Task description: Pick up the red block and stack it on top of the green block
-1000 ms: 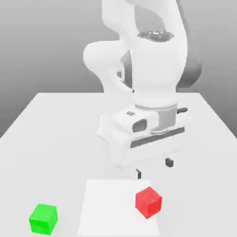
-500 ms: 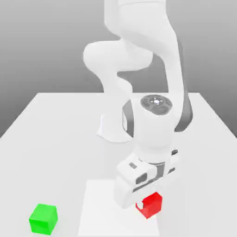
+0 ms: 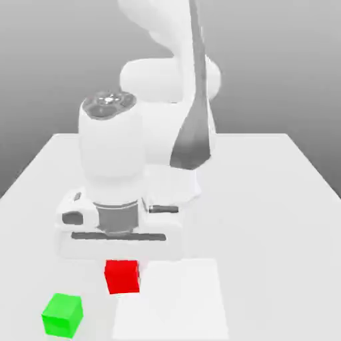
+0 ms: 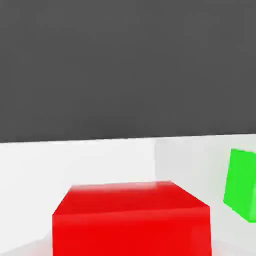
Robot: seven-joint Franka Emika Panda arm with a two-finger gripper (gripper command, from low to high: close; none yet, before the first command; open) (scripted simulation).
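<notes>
Gripper (image 3: 122, 272): closed on the red block (image 3: 122, 276), held directly beneath the hand. Green block (image 3: 62, 315): on the table, near the red block, toward the exterior view's left. Table (image 3: 253, 233): pale, plain; a white square (image 3: 172, 303) on it. Wall (image 3: 266, 66): grey, shaded. Arm (image 3: 113, 153): white with grey parts, bent, its hand pointing down.

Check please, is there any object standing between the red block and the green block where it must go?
Nothing visible stands between the red block, held by the gripper, and the green block.
</notes>
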